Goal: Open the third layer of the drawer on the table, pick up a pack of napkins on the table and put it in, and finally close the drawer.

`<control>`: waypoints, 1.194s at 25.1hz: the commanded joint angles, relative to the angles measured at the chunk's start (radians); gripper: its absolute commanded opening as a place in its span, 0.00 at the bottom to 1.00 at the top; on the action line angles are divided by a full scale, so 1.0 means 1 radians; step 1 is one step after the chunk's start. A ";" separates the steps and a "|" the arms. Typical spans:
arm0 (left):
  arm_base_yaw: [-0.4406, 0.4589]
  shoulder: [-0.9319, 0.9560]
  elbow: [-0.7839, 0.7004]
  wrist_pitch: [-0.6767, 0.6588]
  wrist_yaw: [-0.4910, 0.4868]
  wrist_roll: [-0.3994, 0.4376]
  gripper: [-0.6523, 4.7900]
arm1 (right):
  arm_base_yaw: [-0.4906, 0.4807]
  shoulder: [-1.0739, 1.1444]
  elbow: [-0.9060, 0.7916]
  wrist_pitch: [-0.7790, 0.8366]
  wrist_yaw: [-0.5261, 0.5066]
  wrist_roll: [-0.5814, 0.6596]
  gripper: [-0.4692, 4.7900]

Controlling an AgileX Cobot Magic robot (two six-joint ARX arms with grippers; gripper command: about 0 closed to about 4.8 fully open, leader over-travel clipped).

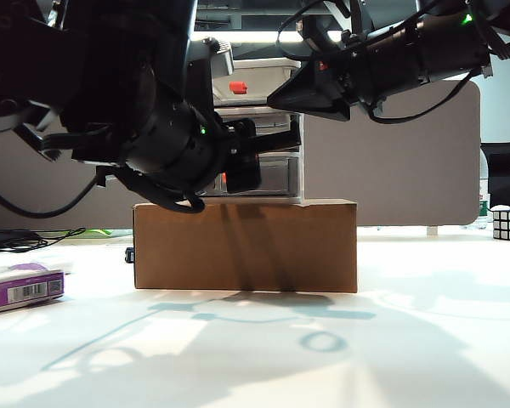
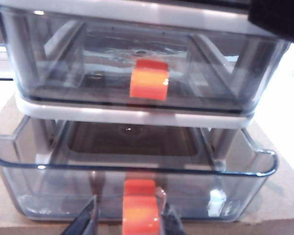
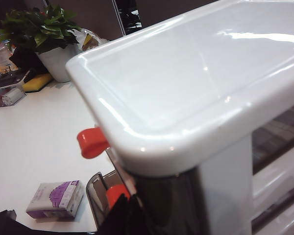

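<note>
The left gripper (image 2: 127,220) is closing on the red handle (image 2: 141,208) of the third layer (image 2: 49,181), which is drawn partly out of the drawer (image 2: 137,115) standing on a brown cardboard box (image 1: 245,245). The right gripper is held beside the cabinet's white top, shut and empty. The pack of napkins (image 1: 21,287) lies on the table (image 1: 365,348), well left of the box.

Drawer (image 1: 272,127) on cardboard box (image 1: 245,245), napkin pack (image 1: 21,287) left
</note>
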 commanded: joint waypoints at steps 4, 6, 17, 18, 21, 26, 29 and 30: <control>-0.001 -0.001 0.004 0.008 0.033 0.001 0.37 | -0.002 -0.002 0.004 0.010 0.005 -0.001 0.08; -0.001 -0.001 0.004 0.008 0.034 0.001 0.29 | -0.002 -0.002 0.004 0.009 0.005 -0.001 0.08; -0.001 -0.001 0.004 0.008 0.034 0.001 0.11 | -0.002 -0.002 0.004 0.010 0.005 0.000 0.08; -0.002 -0.001 0.004 0.008 0.034 0.001 0.11 | -0.002 -0.002 0.004 0.010 0.005 0.000 0.08; -0.010 -0.002 0.003 -0.002 0.031 -0.003 0.11 | -0.002 -0.002 0.004 0.010 0.005 0.000 0.08; -0.062 -0.004 0.001 -0.030 0.001 -0.003 0.11 | -0.002 -0.002 0.004 0.011 0.017 0.000 0.08; -0.114 -0.009 0.000 -0.055 -0.055 -0.005 0.11 | -0.002 -0.002 0.004 0.011 0.022 0.000 0.08; -0.130 -0.013 0.000 -0.068 -0.081 -0.008 0.11 | -0.002 -0.002 0.004 0.011 0.024 0.000 0.08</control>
